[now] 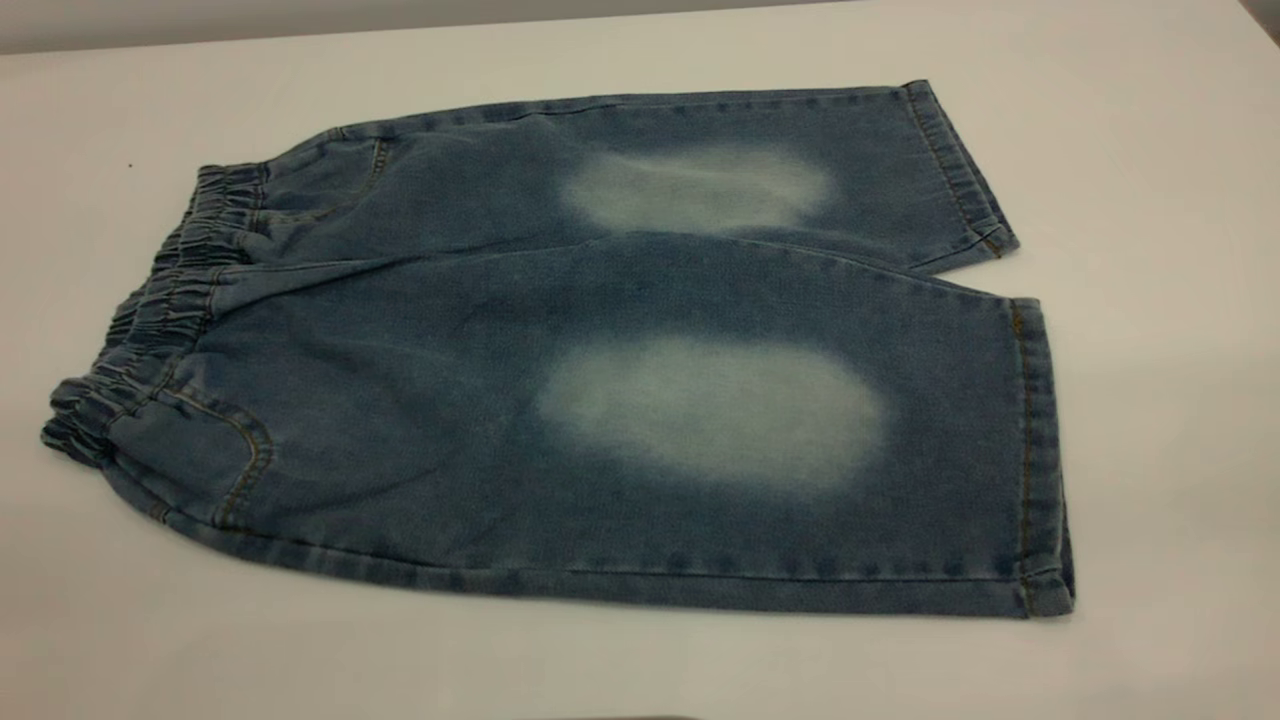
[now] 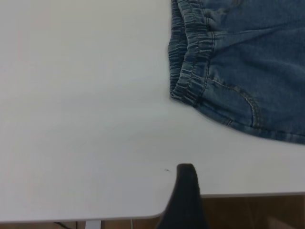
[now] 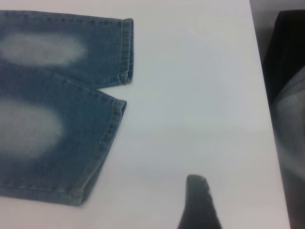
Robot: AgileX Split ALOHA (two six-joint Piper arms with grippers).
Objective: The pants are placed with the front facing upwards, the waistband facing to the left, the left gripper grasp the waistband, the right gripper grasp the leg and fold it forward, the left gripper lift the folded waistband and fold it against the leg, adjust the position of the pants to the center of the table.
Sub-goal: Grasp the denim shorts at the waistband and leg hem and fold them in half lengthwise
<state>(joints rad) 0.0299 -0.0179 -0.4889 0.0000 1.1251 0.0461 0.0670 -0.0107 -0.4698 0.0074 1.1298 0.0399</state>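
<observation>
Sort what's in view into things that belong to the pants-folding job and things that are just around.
Job:
- pants, flat, waistband left
- left gripper, off the waistband
- right gripper, off the leg hems
- table

Just around:
- dark object beyond the table edge

Looks like a lab or test bench rather than a home; main clue is the table (image 1: 1150,420), a large plain white top filling nearly the whole exterior frame, bare apart from one pair of denim pants (image 1: 600,400) laid flat mid-frame; a strip of grey wall (image 1: 300,15) runs along the top edge; left wrist view shows the table's rounded corner w/ brown floor (image 2: 252,212) at lower right; right wrist view has a dark unit (image 3: 286,57) off the table edge, upper right, too blurred to identify.
</observation>
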